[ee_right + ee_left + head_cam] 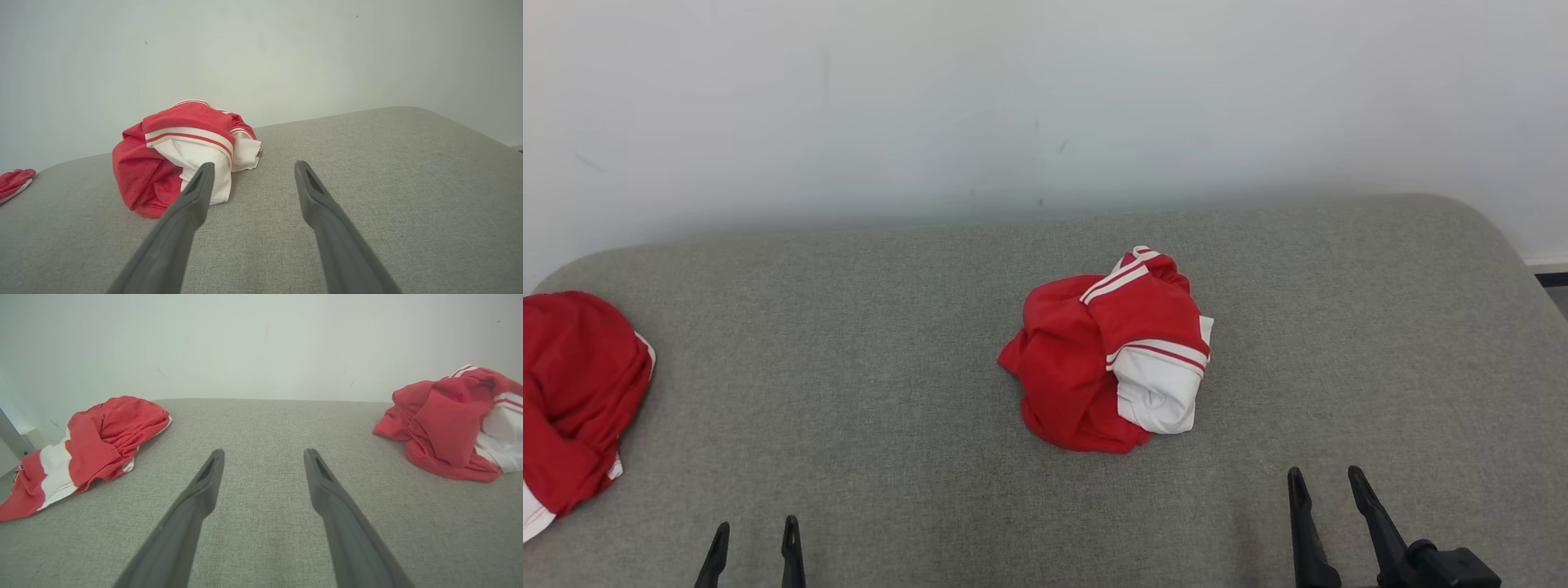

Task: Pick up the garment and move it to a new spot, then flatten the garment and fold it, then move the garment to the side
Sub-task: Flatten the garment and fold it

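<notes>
Head view: crumpled garment (pixel 1111 351) is seen central on cushion (pixel 849 367), untouched, so pickup is judged not begun; left gripper (pixel 756 524) and right gripper (pixel 1325 472) are spread, empty. Left wrist view: garment is well apart. Right wrist view: garment is near, so a reach-and-pinch is called for

the counter (pixel 849 367) wears a woven cloth, matt and coarse-grained. the crumpled garment (pixel 1086 367) is soft matt cloth, creased, and so is the second garment (pixel 572 392). my jaws look like smooth matt dark plastic. the wall (pixel 1013 98) is smooth, matt.
</notes>
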